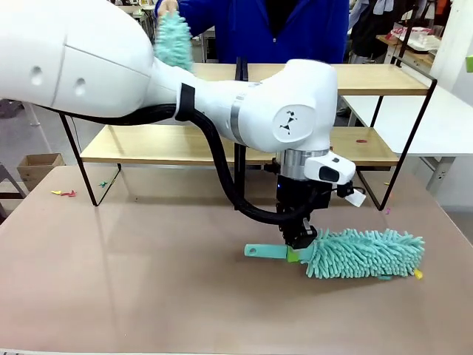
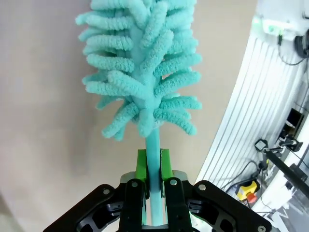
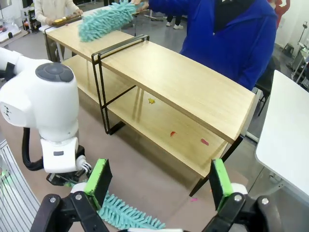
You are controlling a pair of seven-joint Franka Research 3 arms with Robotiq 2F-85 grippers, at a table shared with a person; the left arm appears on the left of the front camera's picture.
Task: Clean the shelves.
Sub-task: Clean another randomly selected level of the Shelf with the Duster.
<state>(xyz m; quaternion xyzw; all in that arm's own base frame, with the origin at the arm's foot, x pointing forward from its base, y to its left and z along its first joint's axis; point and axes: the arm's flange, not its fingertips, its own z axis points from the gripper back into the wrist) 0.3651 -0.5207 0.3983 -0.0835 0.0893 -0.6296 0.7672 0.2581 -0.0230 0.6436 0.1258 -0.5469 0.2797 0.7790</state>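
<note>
Robotics lab, white robot arm [image 1: 295,118], white tables [image 1: 451,122] beyond

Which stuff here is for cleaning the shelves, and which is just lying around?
For the job: shelves, teal duster in the left gripper, person's duster, red scrap on the lower board.
Just lying about: cardboard box, white table.

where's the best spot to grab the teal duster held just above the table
The bare handle, just short of the fluffy head, coming straight down. The duster is held just above the table; its handle is thin and firm-looking, the head soft and bulky. The left gripper is shut on exactly that spot.
</note>
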